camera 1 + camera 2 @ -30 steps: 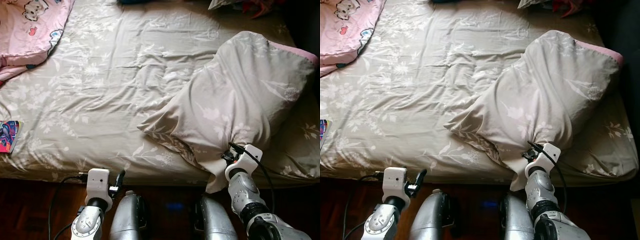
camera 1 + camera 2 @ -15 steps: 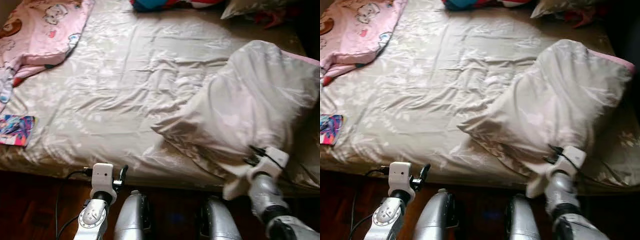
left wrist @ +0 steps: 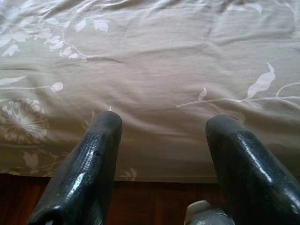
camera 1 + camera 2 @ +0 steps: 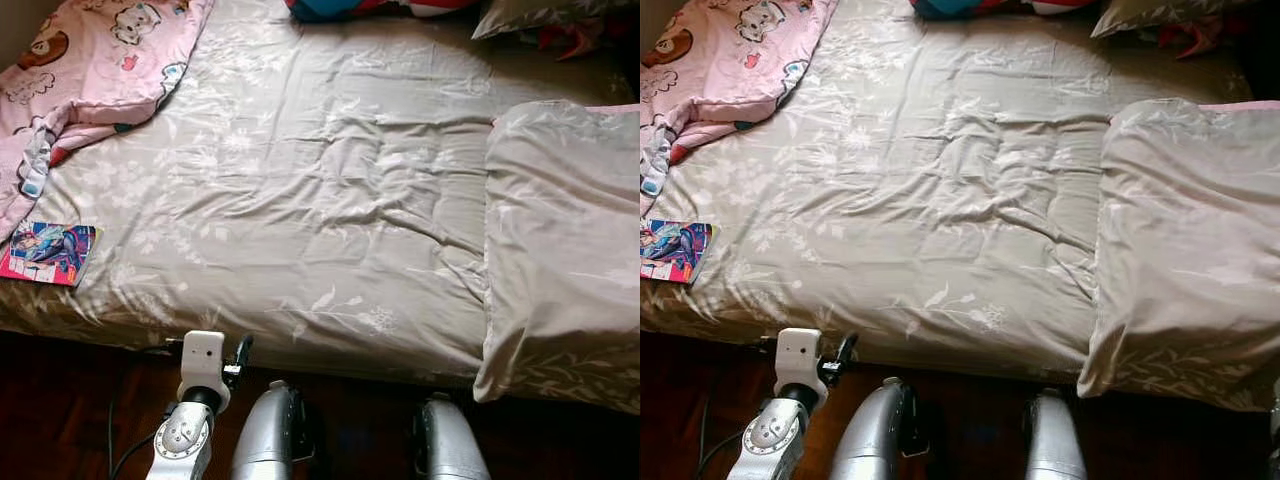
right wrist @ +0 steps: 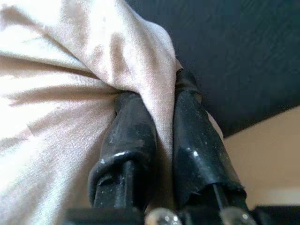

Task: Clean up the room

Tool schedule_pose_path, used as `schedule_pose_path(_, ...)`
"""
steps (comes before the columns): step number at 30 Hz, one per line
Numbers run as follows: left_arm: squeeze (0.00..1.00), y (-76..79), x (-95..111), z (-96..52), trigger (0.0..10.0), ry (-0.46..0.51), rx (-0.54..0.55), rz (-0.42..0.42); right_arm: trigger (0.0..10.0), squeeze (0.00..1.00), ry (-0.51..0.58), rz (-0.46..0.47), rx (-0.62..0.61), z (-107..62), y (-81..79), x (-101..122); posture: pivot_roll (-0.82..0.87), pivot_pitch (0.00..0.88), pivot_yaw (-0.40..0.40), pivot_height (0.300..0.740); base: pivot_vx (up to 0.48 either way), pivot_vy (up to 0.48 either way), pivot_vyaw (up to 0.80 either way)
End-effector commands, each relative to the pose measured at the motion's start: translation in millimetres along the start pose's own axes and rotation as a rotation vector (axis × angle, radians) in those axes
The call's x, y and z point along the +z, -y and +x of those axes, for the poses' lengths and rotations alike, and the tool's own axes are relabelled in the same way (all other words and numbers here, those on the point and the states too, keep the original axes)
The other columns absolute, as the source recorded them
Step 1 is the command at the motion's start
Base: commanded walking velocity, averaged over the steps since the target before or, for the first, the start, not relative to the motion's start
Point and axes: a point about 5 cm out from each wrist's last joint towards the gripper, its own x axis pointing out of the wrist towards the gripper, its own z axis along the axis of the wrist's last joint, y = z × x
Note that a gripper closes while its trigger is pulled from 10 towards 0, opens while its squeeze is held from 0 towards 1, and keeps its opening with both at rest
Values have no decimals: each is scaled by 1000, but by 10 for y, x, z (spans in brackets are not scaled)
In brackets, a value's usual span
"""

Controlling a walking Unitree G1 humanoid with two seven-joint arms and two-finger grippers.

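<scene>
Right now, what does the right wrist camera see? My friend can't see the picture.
The right gripper pinches a fold of the beige pillowcase between its two black fingers. Behind it is something dark.

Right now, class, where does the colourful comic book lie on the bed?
In the head views the comic book lies at the bed's near left corner, on the grey sheet just below the pink blanket, close to the mattress edge.
</scene>
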Motion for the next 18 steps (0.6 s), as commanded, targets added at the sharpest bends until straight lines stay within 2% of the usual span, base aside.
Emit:
schedule_pose_path(1,0,-30,-135,-79,10000,-50,1,9,10000,0,35,-6,-75,50,162,103,-141,255,83,646,0,0,0)
schedule_pose_path(2,0,-29,-139,-87,10000,-51,-1,9,10000,898,41,-12,-65,37,130,89,-140,257,84,646,0,0,0)
schedule_pose_path(3,0,-30,-139,-89,10000,-52,-1,9,10000,898,44,-12,-63,32,118,86,-138,260,87,646,0,0,0)
schedule_pose_path(4,0,-30,-141,-91,10000,-53,-1,8,10000,1000,49,-13,-56,26,101,82,-138,260,87,646,0,0,0)
schedule_pose_path(7,0,-30,-156,-101,10000,-55,-1,7,10000,1000,72,-19,-48,18,80,97,-131,263,92,646,0,0,0)
schedule_pose_path(10,0,-18,-181,-109,10000,-67,-7,2,10000,1000,134,-66,-42,24,68,193,-134,268,93,646,0,0,0)
schedule_pose_path(11,0,-9,-194,-115,10000,-74,-13,2,10000,220,148,-89,-55,35,90,228,-134,268,93,646,0,0,0)
schedule_pose_path(12,0,-6,-198,-117,10000,-75,-15,3,10000,220,155,-98,-59,38,97,242,-134,268,93,646,0,0,0)
schedule_pose_path(13,0,-5,-202,-120,10000,-77,-15,3,10000,0,175,-98,-58,39,98,273,-136,269,93,646,0,0,0)
schedule_pose_path(16,0,-1,-211,-127,10000,-80,-16,-1,10000,0,239,-110,-13,16,19,344,-139,270,92,646,0,0,0)
schedule_pose_path(17,0,3,-218,-130,10000,-83,-16,-3,10000,0,255,-97,67,-25,-113,328,-140,269,91,646,0,0,0)
schedule_pose_path(18,0,6,-228,-130,10000,-88,-16,-8,10000,0,252,-63,195,-113,-330,249,-143,267,91,646,0,0,0)
